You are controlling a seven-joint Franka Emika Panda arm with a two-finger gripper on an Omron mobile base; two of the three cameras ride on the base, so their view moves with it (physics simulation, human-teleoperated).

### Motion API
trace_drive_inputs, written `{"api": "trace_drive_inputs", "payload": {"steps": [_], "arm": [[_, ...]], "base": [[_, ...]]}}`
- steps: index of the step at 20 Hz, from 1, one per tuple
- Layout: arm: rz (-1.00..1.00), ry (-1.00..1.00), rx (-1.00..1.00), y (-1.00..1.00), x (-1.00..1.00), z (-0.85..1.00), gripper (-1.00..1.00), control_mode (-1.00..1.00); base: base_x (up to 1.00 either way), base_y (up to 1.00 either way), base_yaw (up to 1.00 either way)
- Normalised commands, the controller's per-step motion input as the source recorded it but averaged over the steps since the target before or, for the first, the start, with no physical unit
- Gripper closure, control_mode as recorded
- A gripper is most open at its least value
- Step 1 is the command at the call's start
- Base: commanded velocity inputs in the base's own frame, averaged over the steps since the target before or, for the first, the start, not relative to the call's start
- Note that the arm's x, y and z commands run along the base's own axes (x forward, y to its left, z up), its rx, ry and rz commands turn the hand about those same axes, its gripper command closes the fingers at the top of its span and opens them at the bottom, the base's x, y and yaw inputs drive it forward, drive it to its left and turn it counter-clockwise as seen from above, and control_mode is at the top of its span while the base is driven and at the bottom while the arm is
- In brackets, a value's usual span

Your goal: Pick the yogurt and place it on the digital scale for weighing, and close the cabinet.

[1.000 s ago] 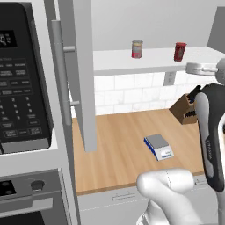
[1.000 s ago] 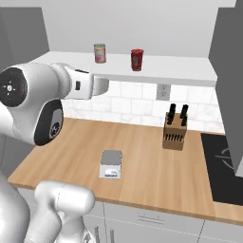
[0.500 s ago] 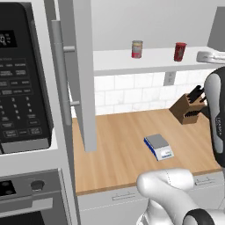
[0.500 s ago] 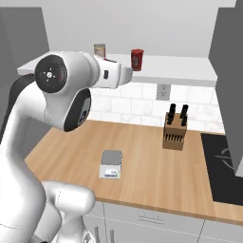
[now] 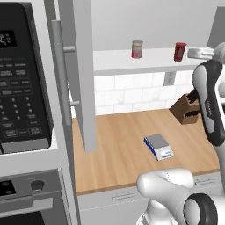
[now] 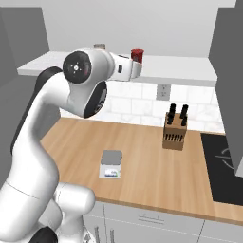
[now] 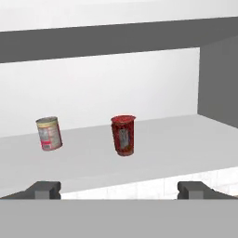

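Note:
The dark-red yogurt (image 7: pixel 123 135) stands upright on the white cabinet shelf (image 7: pixel 162 148), straight ahead of my gripper (image 7: pixel 118 189) and some way beyond it. The gripper is open, its fingertips (image 7: pixel 44 188) spread wide with nothing between them. From the base the yogurt (image 5: pixel 180 51) stands at the shelf's right, with my hand just right of it; the hand partly hides the yogurt (image 6: pixel 137 54). The digital scale (image 5: pixel 158 146) lies bare on the wooden counter below. One light-grey cabinet door (image 5: pixel 81 66) stands open to the left.
A red-labelled can (image 7: pixel 49 133) stands on the shelf left of the yogurt. A knife block (image 6: pixel 174 130) sits at the counter's back, right of the scale (image 6: pixel 111 163). A black microwave (image 5: pixel 22 79) is far left, a dark cooktop (image 6: pixel 223 166) far right.
The arm has lifted and carried the hand up to shelf height, closer to the yogurt. Yogurt, can and scale have not moved.

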Motion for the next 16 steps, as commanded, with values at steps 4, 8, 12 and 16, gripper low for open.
{"api": "trace_drive_inputs", "payload": {"steps": [4,8,12,16], "arm": [[0.00,0.01,0.00,-0.09,0.58,-0.02,-1.00,-1.00],[0.00,0.03,0.00,-0.07,0.45,0.00,-1.00,-1.00],[0.00,0.01,0.00,0.00,0.42,0.00,-1.00,-1.00],[0.00,0.00,0.00,0.00,0.46,0.00,-1.00,-1.00]], "base": [[0.00,0.00,0.00],[0.00,0.00,0.00],[0.00,0.00,0.00],[0.00,0.00,0.00]]}}
